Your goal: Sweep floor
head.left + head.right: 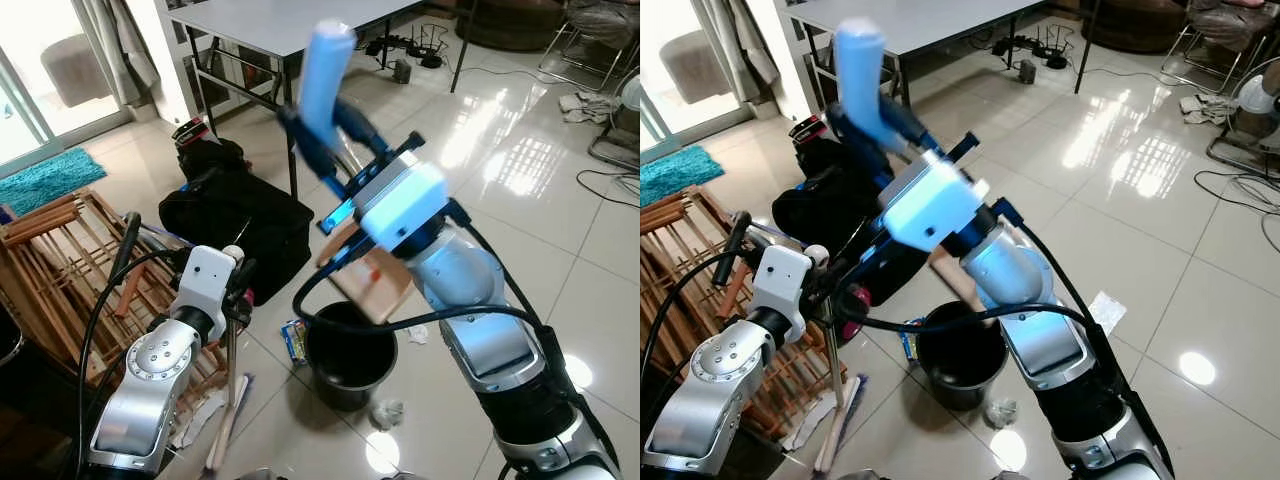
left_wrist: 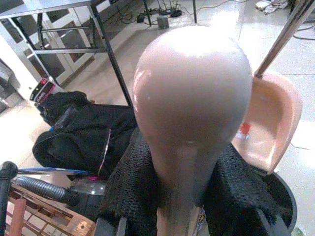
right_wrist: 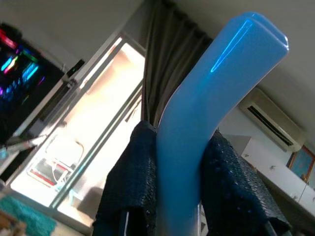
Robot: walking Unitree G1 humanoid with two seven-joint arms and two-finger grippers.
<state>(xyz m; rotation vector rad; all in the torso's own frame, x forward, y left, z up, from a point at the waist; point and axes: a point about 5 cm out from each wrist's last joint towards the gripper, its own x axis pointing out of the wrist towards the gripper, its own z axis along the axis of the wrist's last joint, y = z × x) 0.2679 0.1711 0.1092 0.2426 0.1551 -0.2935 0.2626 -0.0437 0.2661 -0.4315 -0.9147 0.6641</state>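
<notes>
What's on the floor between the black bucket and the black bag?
In the left eye view, a small blue packet lies on the tiles between the black bucket and the black bag.

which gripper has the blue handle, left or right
The right gripper: its fingers clamp the blue handle. The left gripper holds a pale pinkish rounded handle instead.

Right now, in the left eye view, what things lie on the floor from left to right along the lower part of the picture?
Brown wooden slatted rack → black fabric bag → round black bucket → small crumpled grey paper wad.
</notes>
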